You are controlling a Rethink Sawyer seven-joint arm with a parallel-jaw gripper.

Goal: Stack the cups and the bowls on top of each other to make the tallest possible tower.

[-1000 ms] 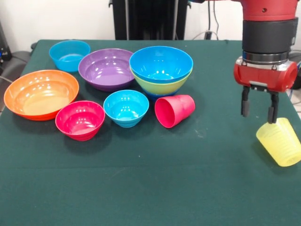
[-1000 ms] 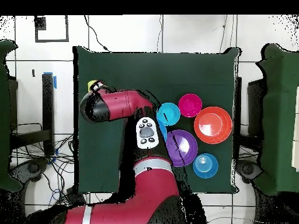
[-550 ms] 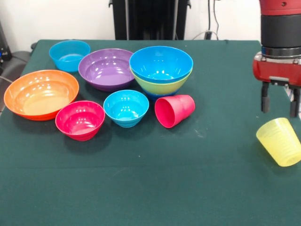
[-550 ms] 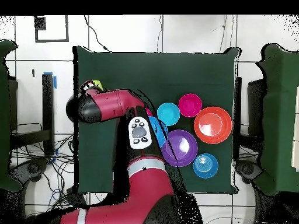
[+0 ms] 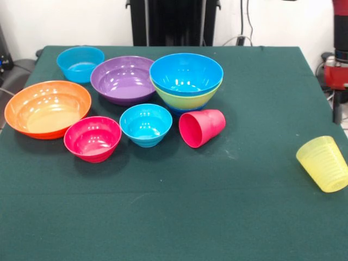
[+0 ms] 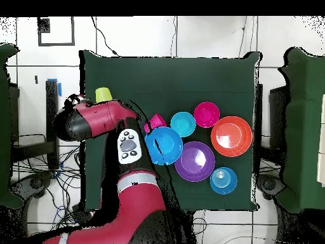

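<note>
While blue bowl (image 5: 186, 72) nests in green bowl (image 5: 187, 98), gripper (image 5: 338, 103) finger spread unclear.

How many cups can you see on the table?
2. The red-pink cup lies on its side by the stacked bowls. The yellow cup sits tilted near the table's edge, far from everything else.

The yellow cup (image 5: 324, 163) lies tilted, well apart from the red cup (image 5: 202, 128) and clustered bowls (image 5: 124, 79).
</note>
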